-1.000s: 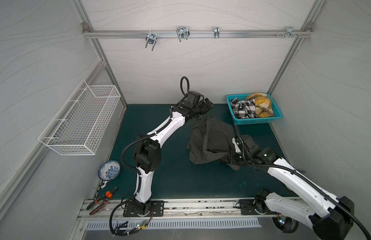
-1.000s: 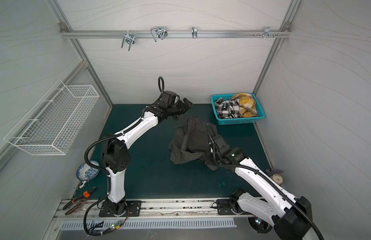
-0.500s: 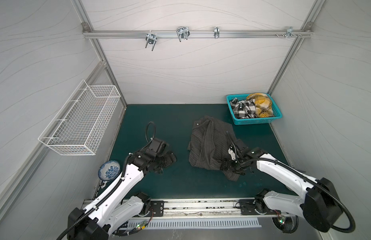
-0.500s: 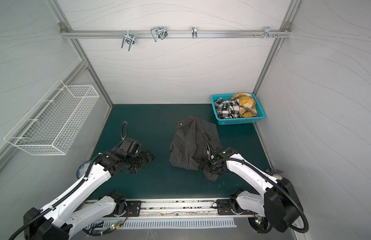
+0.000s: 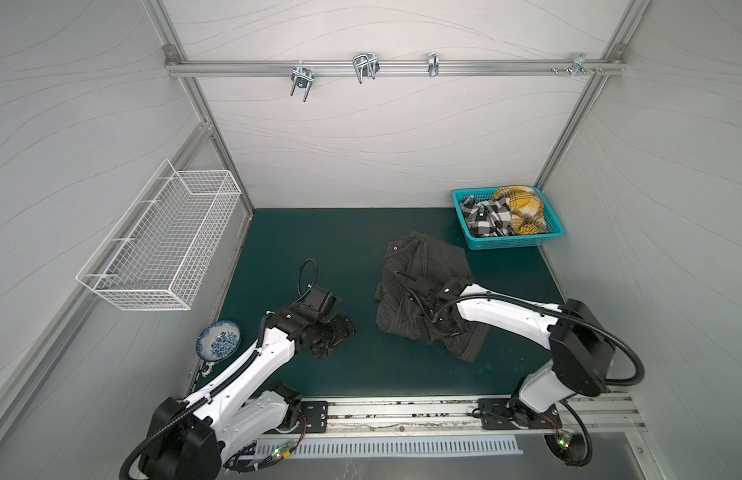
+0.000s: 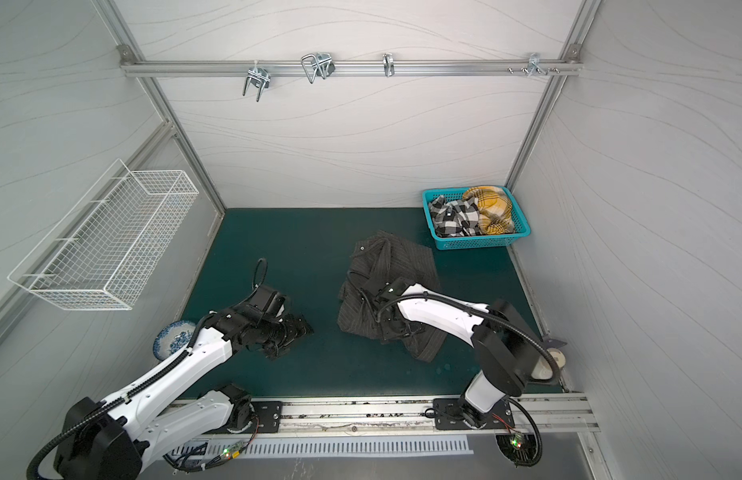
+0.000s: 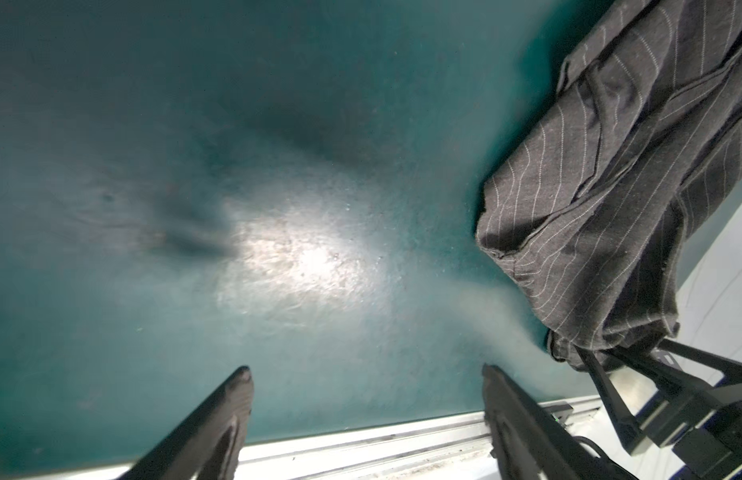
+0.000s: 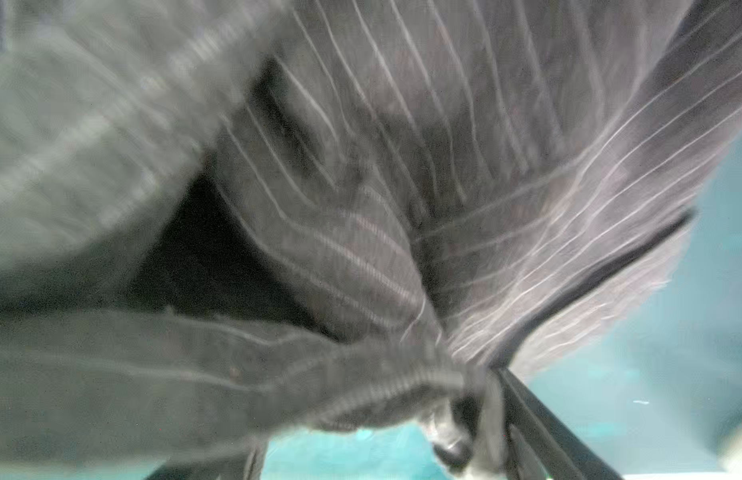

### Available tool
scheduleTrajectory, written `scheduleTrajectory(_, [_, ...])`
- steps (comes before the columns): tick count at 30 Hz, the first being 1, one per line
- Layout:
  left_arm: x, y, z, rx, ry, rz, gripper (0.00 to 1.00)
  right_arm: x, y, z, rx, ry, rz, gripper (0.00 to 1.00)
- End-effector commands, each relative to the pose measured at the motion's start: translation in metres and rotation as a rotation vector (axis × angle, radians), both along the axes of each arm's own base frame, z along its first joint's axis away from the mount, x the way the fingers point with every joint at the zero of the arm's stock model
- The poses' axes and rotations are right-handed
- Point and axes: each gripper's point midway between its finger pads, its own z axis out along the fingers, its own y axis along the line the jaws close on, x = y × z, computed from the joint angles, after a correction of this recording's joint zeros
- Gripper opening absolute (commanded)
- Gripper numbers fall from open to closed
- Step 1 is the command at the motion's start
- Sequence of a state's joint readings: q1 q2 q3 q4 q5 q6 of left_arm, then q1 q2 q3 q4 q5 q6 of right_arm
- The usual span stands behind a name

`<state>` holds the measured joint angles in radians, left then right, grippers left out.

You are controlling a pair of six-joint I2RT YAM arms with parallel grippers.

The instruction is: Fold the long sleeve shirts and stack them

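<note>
The pinstripe shirt (image 5: pixel 423 278) lies crumpled on the table (image 5: pixel 319 245), right of centre in both top views, with one lobe trailing toward the near edge. The black-and-white shirt (image 5: pixel 485 216) and the yellow shirt (image 5: pixel 523 208) are heaped in the basket (image 5: pixel 506 244) at the far right corner.

The right gripper (image 5: pixel 439 328) sits low on the near part of the pinstripe shirt. Its jaws look spread, with cloth bunched against one finger rather than pinched, though the right wrist view is blurred. The left gripper (image 7: pixel 366 372) hangs spread over bare table, beside the shirt and apart from it.

We judge this cloth light, thin and limp. It will not hold a shape, it will drag and wrinkle on the table, and a pinch into a fold may lift several layers at once. We would take it at the hem corners, shoulder seams or collar, where doubled stitching gives a firmer bite. One gripper should go to each matching corner so the shirt spreads flat. We would avoid the hard buttons and watch for cloth snagging on a finger.
</note>
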<state>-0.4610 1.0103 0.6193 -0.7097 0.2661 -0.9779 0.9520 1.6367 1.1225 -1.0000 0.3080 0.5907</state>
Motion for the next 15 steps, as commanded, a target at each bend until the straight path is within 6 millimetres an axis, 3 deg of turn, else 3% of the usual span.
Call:
scheduleTrajectory(1, [0.012,-0.012,0.011,-0.064,-0.045,0.003,0.86,0.004,-0.014,0.014,-0.189,-0.045,0.081,0.86])
scheduleTrajectory(5, [0.014,-0.009,0.01,-0.055,-0.054,0.012,0.85,0.004,0.008,0.016,-0.133,-0.038,0.157,0.86])
scheduleTrajectory(8, [0.014,-0.008,0.008,-0.067,-0.043,0.022,0.82,0.006,0.026,0.014,-0.045,-0.03,0.222,0.78])
scheduleTrajectory(10, [0.014,-0.008,0.006,-0.071,-0.04,0.027,0.81,0.008,0.028,0.015,-0.026,-0.023,0.224,0.49])
scheduleTrajectory(15, [0.024,-0.017,0.008,-0.115,-0.052,0.04,0.83,0.006,0.03,0.033,0.012,-0.02,0.221,0.0])
